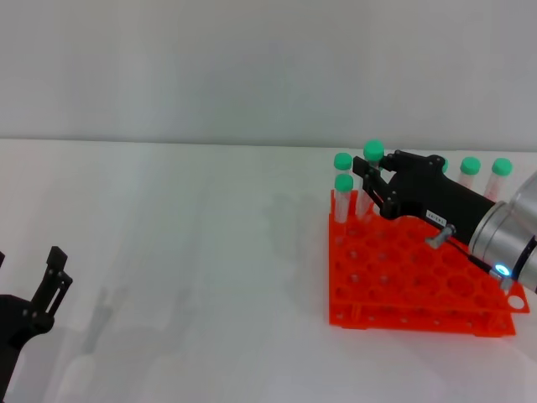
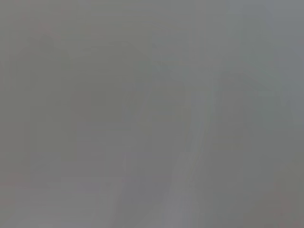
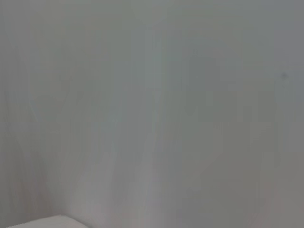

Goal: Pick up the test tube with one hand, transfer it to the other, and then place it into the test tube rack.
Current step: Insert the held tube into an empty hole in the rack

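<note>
1. The white desk (image 1: 185,277) carried everything, and most of its surface was bare. I judge that the work was kept to the far right so that the right arm could reach it without stretching.

2. The test tube rack (image 1: 403,290) stood on the desk at the right – a bright orange-red piece with two tiers and many round holes. Its back rows already held upright tubes with green caps, so the front holes were free. It seemed to be turned at a slight angle to the desk edge.

3. The right gripper (image 1: 369,180) reached over the back of the rack from the right, on a silver arm with a blue light, with a small white label on its black body. Its jaws were closed on the test tube (image 1: 373,152), probably to keep it upright above a hole.

4. The left gripper (image 1: 52,281) hung in the air at the left edge, well apart from the rack. Its jaws were wide open. It looked parked, its part probably done.

5. The test tube was a slim clear tube with a round green cap – its cap stood a little higher than the caps beside it, so I judge it was not yet fully seated. Its lower part showed below the gripper's finger.

6. Both wrist views showed only blank grey.
</note>
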{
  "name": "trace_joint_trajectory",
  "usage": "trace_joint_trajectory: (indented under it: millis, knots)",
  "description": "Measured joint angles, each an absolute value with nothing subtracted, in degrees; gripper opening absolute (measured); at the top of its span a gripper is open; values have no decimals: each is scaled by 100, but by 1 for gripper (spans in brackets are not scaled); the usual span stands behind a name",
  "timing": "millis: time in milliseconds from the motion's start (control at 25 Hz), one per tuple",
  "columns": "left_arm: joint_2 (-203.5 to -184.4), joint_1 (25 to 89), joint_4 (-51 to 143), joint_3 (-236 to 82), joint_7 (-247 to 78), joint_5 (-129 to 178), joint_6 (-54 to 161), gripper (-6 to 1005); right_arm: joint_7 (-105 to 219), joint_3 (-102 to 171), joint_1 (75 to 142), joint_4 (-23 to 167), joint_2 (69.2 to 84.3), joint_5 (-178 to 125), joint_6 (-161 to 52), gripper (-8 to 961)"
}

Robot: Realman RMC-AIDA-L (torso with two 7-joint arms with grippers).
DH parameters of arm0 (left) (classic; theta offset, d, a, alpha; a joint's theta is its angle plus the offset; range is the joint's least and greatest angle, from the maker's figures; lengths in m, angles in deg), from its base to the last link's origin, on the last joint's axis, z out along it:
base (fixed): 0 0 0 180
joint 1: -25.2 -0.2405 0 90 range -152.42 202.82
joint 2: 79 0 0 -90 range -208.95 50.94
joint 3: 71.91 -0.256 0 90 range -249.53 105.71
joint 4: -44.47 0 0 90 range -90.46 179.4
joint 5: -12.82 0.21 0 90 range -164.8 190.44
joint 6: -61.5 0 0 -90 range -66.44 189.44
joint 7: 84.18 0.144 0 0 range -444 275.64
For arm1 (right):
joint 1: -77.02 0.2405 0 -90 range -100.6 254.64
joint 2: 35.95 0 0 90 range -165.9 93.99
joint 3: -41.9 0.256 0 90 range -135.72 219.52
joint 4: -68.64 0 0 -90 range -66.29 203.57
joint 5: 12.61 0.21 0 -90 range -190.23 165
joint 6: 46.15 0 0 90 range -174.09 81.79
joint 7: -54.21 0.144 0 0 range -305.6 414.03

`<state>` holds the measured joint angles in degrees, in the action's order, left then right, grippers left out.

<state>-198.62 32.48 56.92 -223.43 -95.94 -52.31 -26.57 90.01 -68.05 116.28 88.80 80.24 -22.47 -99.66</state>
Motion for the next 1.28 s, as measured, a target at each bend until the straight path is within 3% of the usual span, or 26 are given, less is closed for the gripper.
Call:
trace_joint_trajectory:
  millis: [1280]
  knots:
    - [-19860, 3244, 5686, -22343, -9596, -5231, -2657, 867, 8780, -6981, 11542, 8868, 8023, -2096, -9651, 295]
